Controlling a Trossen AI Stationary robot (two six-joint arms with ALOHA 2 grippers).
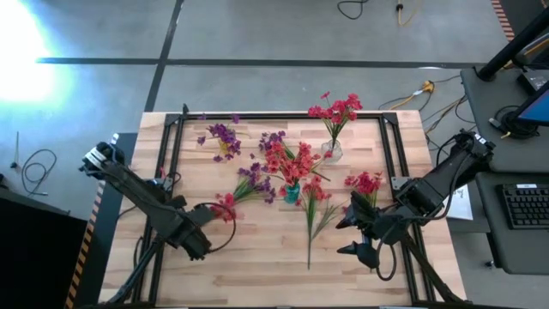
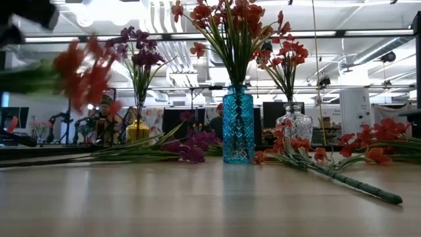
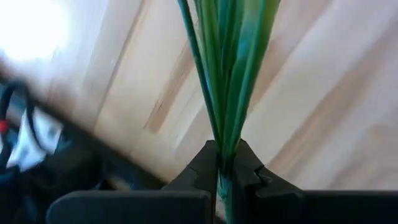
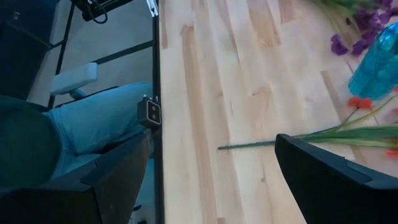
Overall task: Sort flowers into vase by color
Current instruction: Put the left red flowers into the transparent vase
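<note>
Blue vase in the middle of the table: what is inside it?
The blue vase holds red flowers on green stems. Its patterned glass hides how far down the stems reach, so stem count cannot be told.

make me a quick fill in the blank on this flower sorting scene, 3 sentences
1. The left gripper is shut on a ____ flower sprig.
2. The right gripper hovers with its fingers ____.
3. The blue vase holds ____ flowers.

Missing words: red; open; red

No legible text, labels, brand marks or numbers on any surface in any view; background signage too blurred to read.
</note>
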